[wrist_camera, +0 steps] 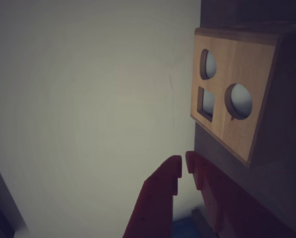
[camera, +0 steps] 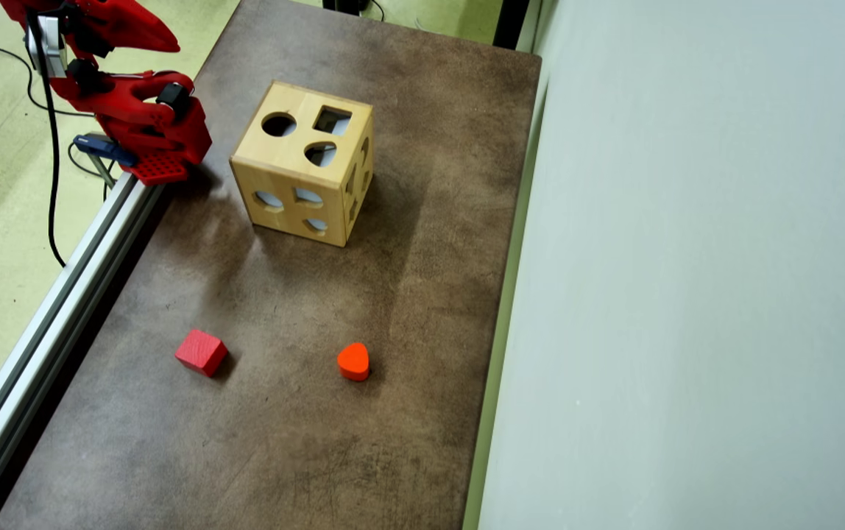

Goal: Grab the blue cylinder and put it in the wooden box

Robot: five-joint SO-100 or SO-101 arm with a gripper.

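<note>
Open tabletop (camera: 305,442) between wooden box (camera: 297,180), red cube (camera: 201,352), orange heart (camera: 353,361).

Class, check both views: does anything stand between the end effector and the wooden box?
Nothing visible does. In the overhead view only bare table lies beside the wooden box on the arm's side; the red cube and orange heart sit well away. The end effector holds nothing visible. No blue cylinder shows in either view.

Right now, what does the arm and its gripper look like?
The arm is red plastic with dark motor blocks, a black cable running off it, and a ribbed red base at the table edge. In the wrist view the gripper has two red fingers with stepped inner edges.
</note>
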